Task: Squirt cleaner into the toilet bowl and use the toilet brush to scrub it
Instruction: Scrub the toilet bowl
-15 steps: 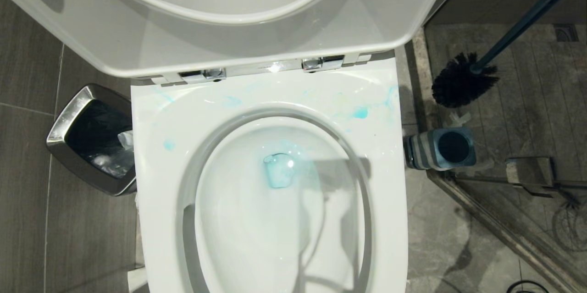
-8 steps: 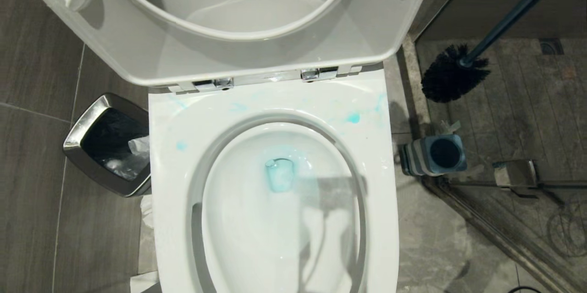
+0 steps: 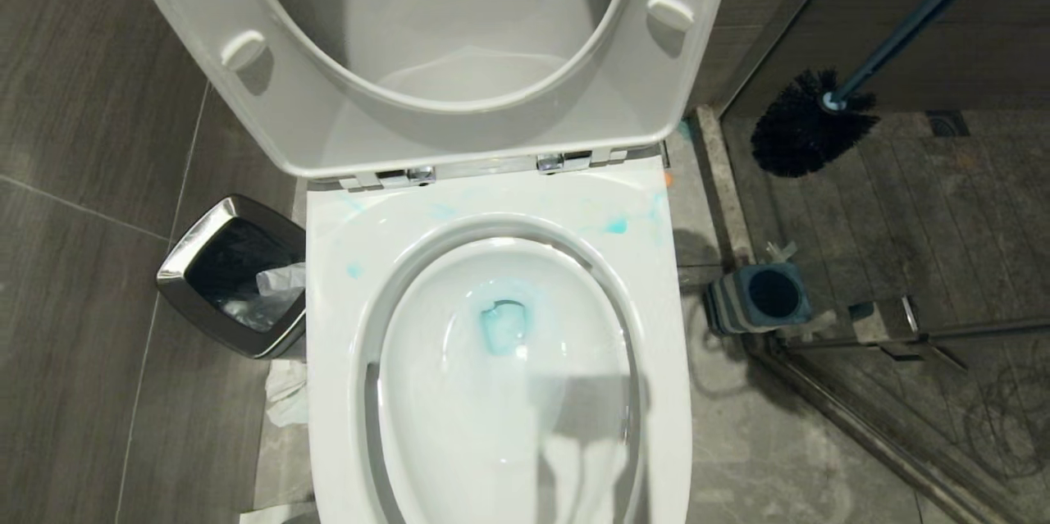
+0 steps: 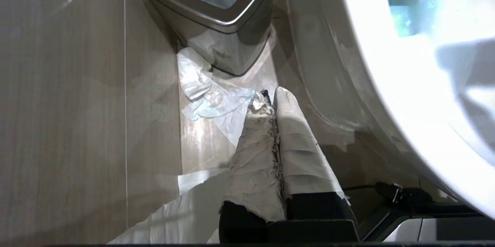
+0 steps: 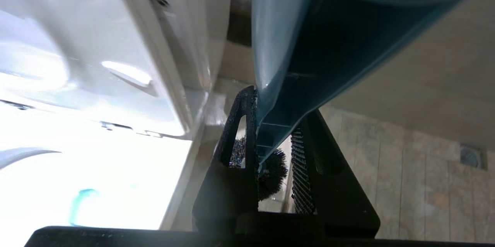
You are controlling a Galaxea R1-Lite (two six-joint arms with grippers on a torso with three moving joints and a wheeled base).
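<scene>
Since the earlier frame the head view has swung, and the toilet brush (image 3: pixel 812 126) hangs off the toilet bowl (image 3: pixel 664 393) rim's right, above its holder (image 3: pixel 759 294) on the floor; cleaner (image 3: pixel 502 325) pools in the bowl. Left wrist view: left gripper (image 4: pixel 268 98) fingers together beside the waste bin (image 4: pixel 216 11). Right wrist view: right gripper (image 5: pixel 272 138) fingers clamped on the handle, likely stiff, light and slick, best gripped high.

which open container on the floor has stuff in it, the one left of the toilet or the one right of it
The steel-rimmed waste bin on the toilet's left: crumpled paper shows inside. The striped brush holder on the right shows only a dark empty well.
</scene>
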